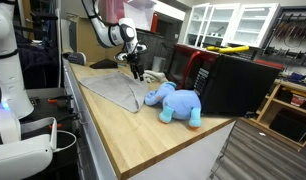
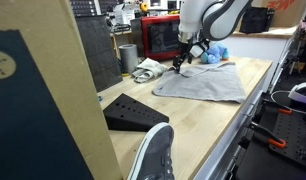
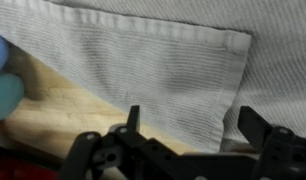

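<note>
A grey ribbed cloth (image 1: 118,90) lies spread flat on the wooden table (image 1: 143,135); it also shows in an exterior view as a grey cloth (image 2: 203,82). My gripper (image 1: 138,72) hangs just above the cloth's far edge, jaws wide apart and empty. In the wrist view the gripper (image 3: 188,120) straddles a folded corner of the cloth (image 3: 143,70), with bare wood beside it. A blue plush elephant (image 1: 175,102) lies next to the cloth, and a sliver of the blue plush (image 3: 3,85) shows at the left edge.
A black box (image 1: 238,85) and a red appliance (image 2: 160,37) stand behind the cloth. A black wedge (image 2: 133,110), a crumpled white rag (image 2: 146,70) and a grey cup (image 2: 128,57) sit on the table. A cardboard panel (image 2: 43,100) blocks the near side.
</note>
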You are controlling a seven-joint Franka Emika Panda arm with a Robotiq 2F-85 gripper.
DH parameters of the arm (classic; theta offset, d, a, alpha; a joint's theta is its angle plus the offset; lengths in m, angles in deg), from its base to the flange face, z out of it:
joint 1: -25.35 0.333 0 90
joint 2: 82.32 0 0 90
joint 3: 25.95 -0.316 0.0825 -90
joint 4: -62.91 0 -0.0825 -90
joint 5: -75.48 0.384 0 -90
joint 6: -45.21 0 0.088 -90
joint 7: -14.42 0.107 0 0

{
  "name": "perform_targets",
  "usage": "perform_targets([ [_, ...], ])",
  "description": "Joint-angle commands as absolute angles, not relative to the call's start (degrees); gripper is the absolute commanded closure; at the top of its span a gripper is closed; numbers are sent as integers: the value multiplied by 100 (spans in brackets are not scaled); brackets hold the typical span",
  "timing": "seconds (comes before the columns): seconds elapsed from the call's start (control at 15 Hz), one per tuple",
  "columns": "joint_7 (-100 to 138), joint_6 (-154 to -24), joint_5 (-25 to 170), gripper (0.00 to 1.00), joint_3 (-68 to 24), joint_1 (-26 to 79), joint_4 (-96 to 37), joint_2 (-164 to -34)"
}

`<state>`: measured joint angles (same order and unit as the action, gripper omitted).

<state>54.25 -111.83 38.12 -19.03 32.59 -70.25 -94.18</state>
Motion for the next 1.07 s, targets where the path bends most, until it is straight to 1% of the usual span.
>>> perform_targets([
  [0.0,5544,-11017,4157,0,-2021,3308,-7120,-9098],
  [0.4,5659,-10754,3942,0,-2017,3391,-7280,-9152],
  [1.0,5643,-10777,3760,0,-2012,3382,-7546,-9171],
])
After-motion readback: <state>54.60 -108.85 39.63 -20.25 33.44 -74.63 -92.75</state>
